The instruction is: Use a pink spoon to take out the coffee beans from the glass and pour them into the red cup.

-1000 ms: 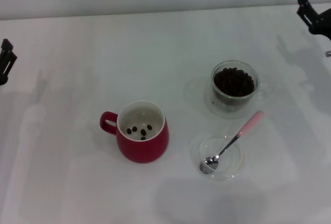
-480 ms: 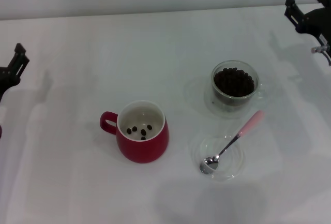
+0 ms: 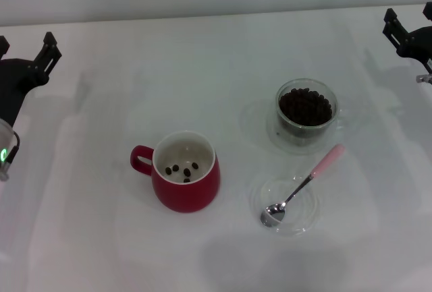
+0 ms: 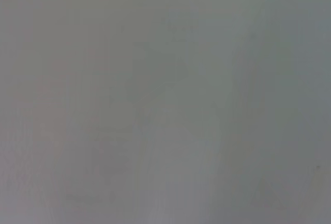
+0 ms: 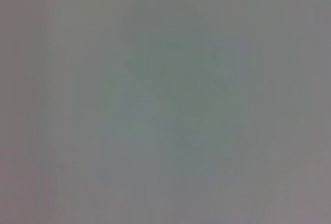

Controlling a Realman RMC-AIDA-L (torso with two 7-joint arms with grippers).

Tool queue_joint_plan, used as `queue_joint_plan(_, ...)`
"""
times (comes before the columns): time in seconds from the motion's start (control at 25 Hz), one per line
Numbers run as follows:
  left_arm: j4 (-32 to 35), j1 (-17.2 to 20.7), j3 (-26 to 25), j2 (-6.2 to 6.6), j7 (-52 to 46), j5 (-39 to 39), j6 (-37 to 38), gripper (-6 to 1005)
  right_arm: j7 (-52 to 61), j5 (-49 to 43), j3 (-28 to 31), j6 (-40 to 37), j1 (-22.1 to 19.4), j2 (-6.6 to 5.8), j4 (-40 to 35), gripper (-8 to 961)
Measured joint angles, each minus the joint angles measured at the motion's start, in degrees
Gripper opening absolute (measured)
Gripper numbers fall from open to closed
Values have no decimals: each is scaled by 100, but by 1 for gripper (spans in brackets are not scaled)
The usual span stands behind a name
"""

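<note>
In the head view the red cup [image 3: 185, 179] stands left of centre with several coffee beans [image 3: 183, 169] in it. The glass [image 3: 306, 111] stands at the right, filled with more of the dark beans. The pink spoon [image 3: 302, 185] lies with its bowl in a flat clear dish [image 3: 287, 206], its pink handle pointing toward the glass. My left gripper [image 3: 25, 48] is open and empty at the far left edge. My right gripper [image 3: 410, 19] is open and empty at the far right, beyond the glass. Both wrist views show only blank pale surface.
The white table [image 3: 101, 238] bears everything. A clear saucer rim [image 3: 273, 137] shows under the glass. A pale wall edge [image 3: 202, 14] runs along the back of the table.
My left gripper has come in from the left edge, up and to the right. My right gripper came down a little and barely moved sideways. The cup, glass and spoon have not moved.
</note>
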Motion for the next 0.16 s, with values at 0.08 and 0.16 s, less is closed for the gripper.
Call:
queue_joint_plan(0.08,-5,-121,-5,9,3,-180,-206,892,-2,83,2,90,26,-4,-19,780)
queue_joint_plan(0.16,-7,-185,-5,11,3,-288,-280,892,-3,172,6,151,60,-7,-44,780)
